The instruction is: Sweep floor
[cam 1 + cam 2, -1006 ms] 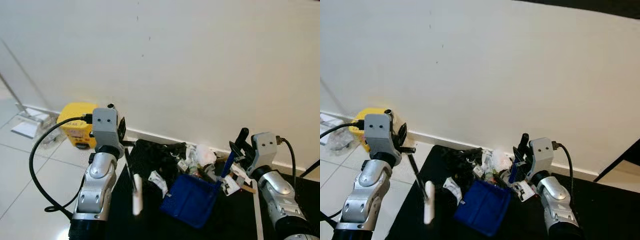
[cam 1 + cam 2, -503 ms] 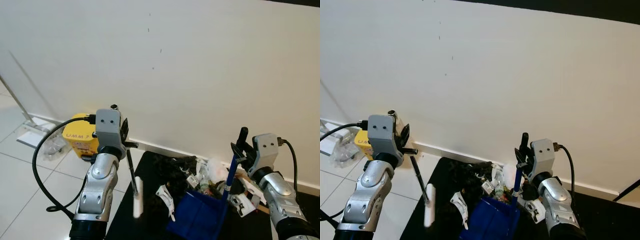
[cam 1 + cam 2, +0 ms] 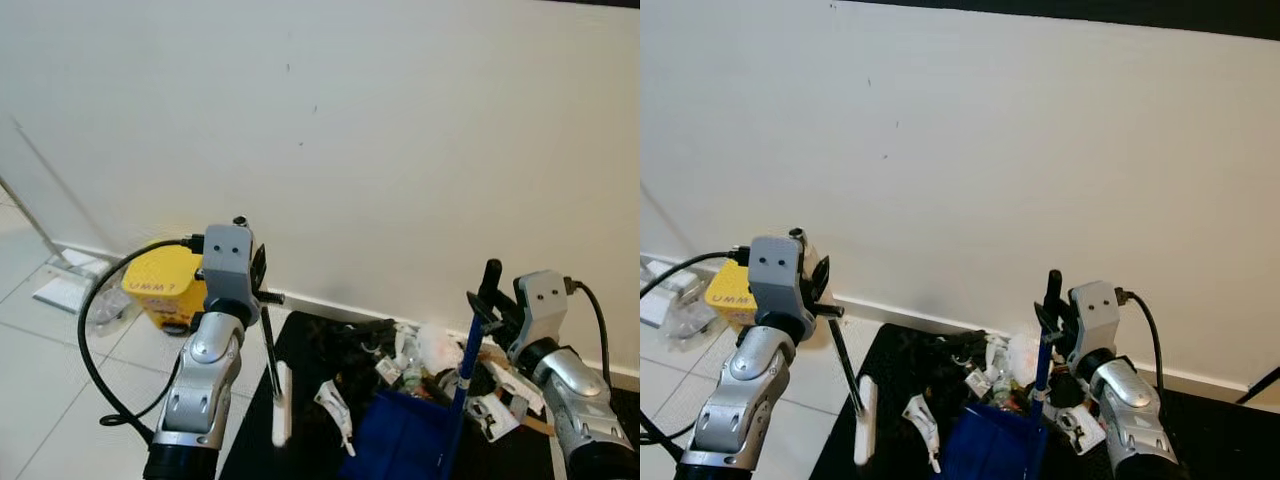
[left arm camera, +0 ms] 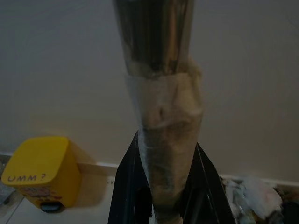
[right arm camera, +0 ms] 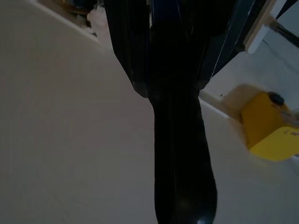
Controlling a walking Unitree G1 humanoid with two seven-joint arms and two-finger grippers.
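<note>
The left gripper (image 3: 262, 300) has its fingers clenched on the broom handle (image 4: 161, 116), a metal shaft wrapped in tape, with a white piece (image 3: 282, 417) hanging low on the thin rod. The right gripper (image 3: 1052, 312) grips the blue dustpan handle (image 3: 458, 390), which rises from the blue dustpan (image 3: 400, 450) standing on the black mat (image 3: 300, 400).

The main risk is spillage. The litter pile (image 3: 410, 365) of paper scraps and dark clutter lies against the baseboard just beyond the pan. If the pan tips or lifts off the mat, scraps could slide under its lip or scatter onto the white floor tiles (image 3: 60, 340). A loose hold could also let the broom twist.

What the dustpan contains cannot be made out. The yellow bin (image 3: 165, 290) stands at far left by the wall; its inside is hidden.
</note>
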